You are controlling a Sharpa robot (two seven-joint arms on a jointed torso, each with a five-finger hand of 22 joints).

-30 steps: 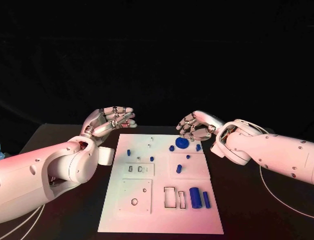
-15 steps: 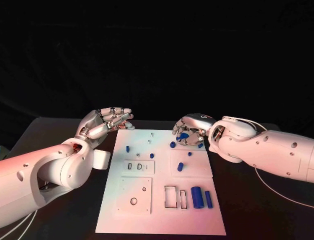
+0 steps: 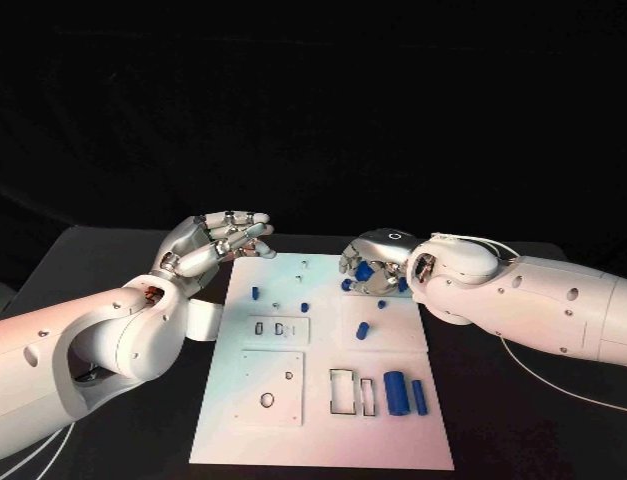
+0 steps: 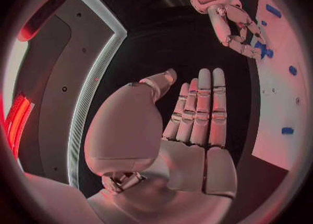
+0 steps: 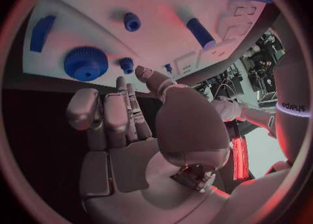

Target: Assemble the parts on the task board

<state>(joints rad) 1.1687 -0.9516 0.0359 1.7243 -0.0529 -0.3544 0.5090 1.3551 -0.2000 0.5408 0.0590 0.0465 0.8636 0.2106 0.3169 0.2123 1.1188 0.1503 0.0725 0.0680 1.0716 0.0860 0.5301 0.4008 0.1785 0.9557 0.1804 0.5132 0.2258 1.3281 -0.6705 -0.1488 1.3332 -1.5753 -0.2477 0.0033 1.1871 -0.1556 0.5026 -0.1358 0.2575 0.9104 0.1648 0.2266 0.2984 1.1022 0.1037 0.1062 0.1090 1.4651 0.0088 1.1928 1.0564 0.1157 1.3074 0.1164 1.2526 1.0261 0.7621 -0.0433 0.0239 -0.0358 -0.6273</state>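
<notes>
- The black table (image 3: 111, 260) carries the white rectangular task board (image 3: 328, 420) in its middle; bare dark table shows along both long edges of the board, and the near part of the board is free of arms.
- The right white arm (image 3: 544, 300) now lies lower and closer to the board's far right corner than one second ago.
- The left white arm (image 3: 68, 350) lies beside the board's left edge, about where it was before.
- The right silver hand (image 3: 374, 262) hangs over the far right corner, fingers apart, holding nothing; earlier it was further back from the board.
- The left silver hand (image 3: 220, 240) hovers at the far left corner, fingers straight and close together, empty (image 4: 195, 125).
- The round blue toothed disc part (image 5: 85, 63) lies on the board just before the right hand's fingertips.
- The large blue cylinder part (image 3: 395, 390) lies near the right edge, with a thinner blue pin (image 3: 418, 397) just beside it.
- I can read no writing on the board.
</notes>
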